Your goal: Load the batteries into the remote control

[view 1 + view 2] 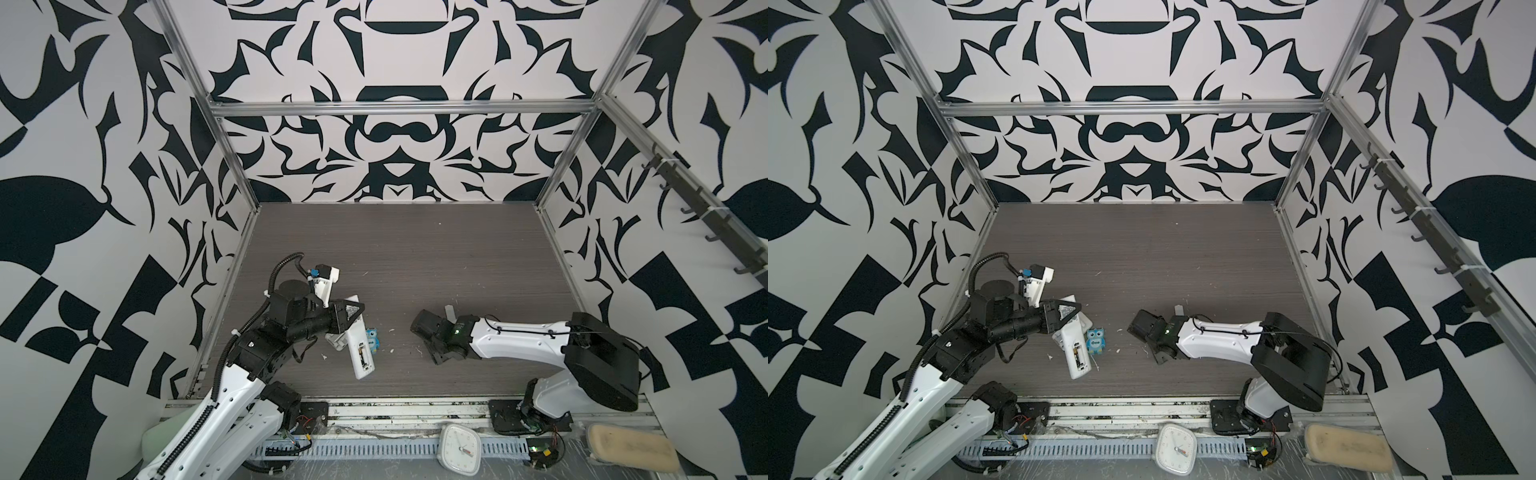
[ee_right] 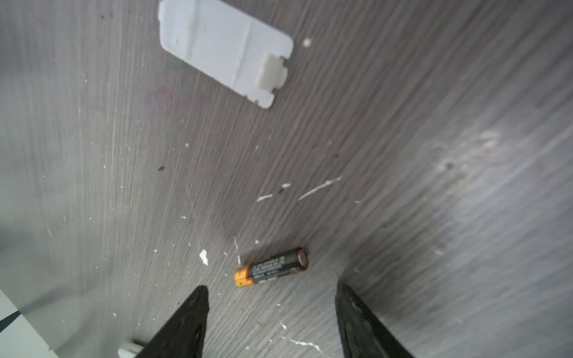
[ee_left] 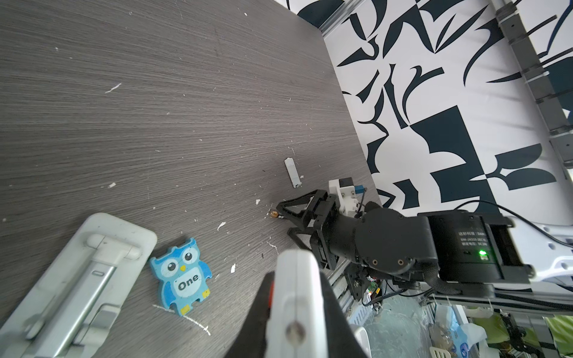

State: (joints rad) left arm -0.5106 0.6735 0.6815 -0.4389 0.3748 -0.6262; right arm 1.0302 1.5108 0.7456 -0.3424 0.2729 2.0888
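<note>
Right gripper (image 2: pixel 270 285) jaws apart, battery (image 2: pixel 271 267) on table (image 2: pixel 434 155) just ahead of fingertips; left gripper (image 3: pixel 297 274) clamps remote control (image 1: pixel 360 353).

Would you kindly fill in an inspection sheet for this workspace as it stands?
Surface: grey wood-grain table, dotted with white flecks.
Job's things: remote control with battery compartment open, facing up; one battery lying on the table; second battery not made out; battery cover lying loose.
Clutter: blue owl figure beside the remote; grey-white tray beside the owl.
Grippers: left gripper shut on the remote control; right gripper open, poised at the battery, not gripping it.
Cables: black conduit on the left arm; loose wires at the front rail.
Surroundings: patterned walls, aluminium frame, clock on the front rail.
</note>
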